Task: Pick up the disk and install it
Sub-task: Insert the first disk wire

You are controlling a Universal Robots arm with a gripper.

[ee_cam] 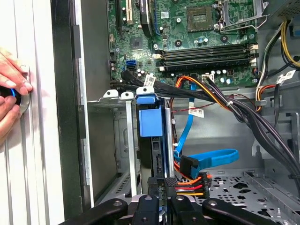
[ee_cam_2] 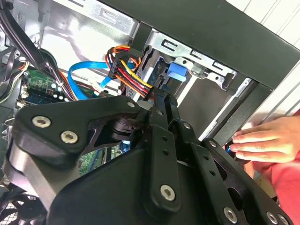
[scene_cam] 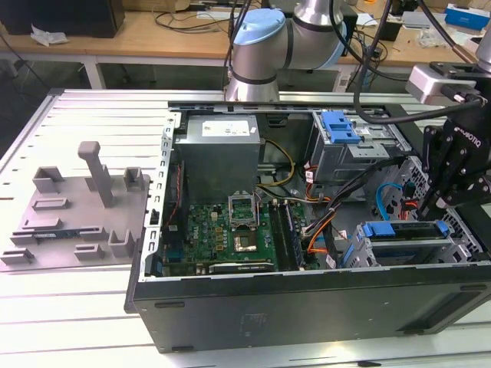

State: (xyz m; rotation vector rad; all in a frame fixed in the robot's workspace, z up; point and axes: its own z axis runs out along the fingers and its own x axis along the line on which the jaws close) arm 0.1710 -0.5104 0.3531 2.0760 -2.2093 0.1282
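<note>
Open computer case [scene_cam: 307, 307] lies on its side across the middle of the exterior view, with its circuit board [scene_cam: 222, 230] toward the exterior view's left. The robot arm [scene_cam: 265, 46] enters at the upper centre of that frame and reaches over to the exterior view's right.

The drive cage [scene_cam: 430, 257] sits in the case's lower corner on the exterior view's right. In it stands the disk [scene_cam: 400, 229], on edge, its blue frame about level with the cage rim. Judgement: pick-up is done and the step in hand is the install, at a late stage. Full seating is unconfirmed.

The gripper [scene_cam: 437, 203] hangs at the end of the disk nearest the exterior view's right. Its fingers [ee_cam_2: 158, 136] are drawn together with nothing seen between them. The tips are right at the disk's end, but contact cannot be confirmed.

Finishing would call, I judge, for a straight push along the slot while keeping off the cables.

View differences:
- The first wrist view looks down the slot. It shows the disk edge-on and the tips in line with it. A striped power plug [ee_cam: 187, 186] and a blue ribbon cable [ee_cam: 211, 158] lie just beside them. That closeness cannot be judged from the exterior view.
- Both wrist views add a person's hand [ee_cam_2: 262, 140] on the table [ee_cam: 37, 164] outside the case wall.
</note>
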